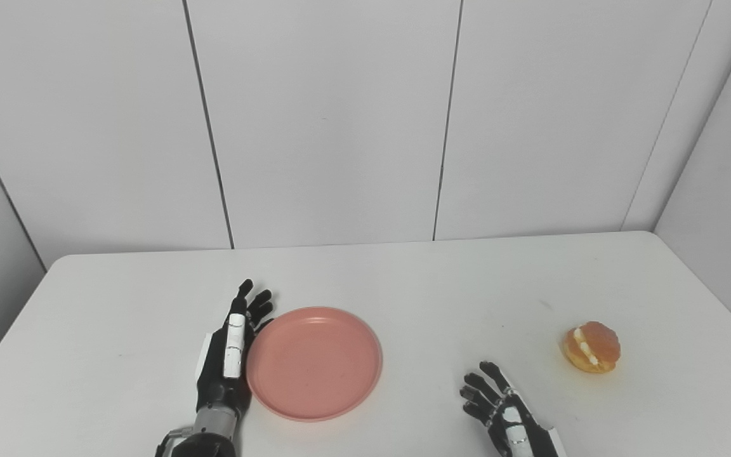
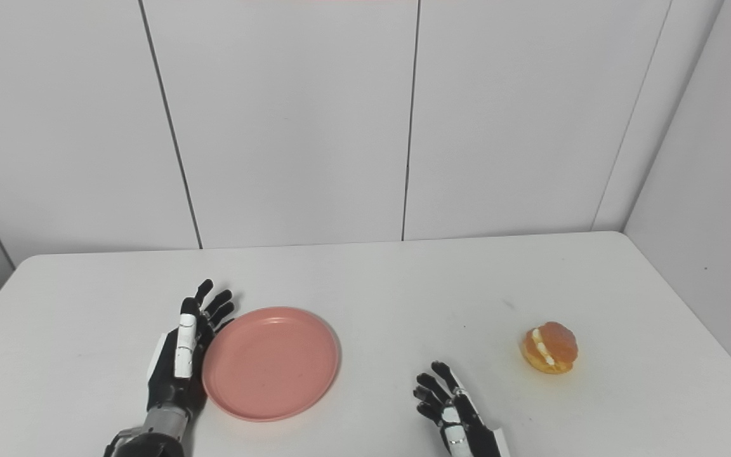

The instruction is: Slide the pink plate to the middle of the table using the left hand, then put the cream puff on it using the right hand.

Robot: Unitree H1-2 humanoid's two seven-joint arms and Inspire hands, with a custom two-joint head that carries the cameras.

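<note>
The pink plate lies flat on the white table, a little left of its middle. My left hand stands on edge against the plate's left rim, open, fingers straight and pointing away from me. An orange cream puff with white filling sits on the table at the right. My right hand hovers low near the front edge, open with fingers spread, left of the puff and well apart from it.
The white table ends at a white panelled wall behind and on the right. Its corners are rounded. Nothing else stands on it.
</note>
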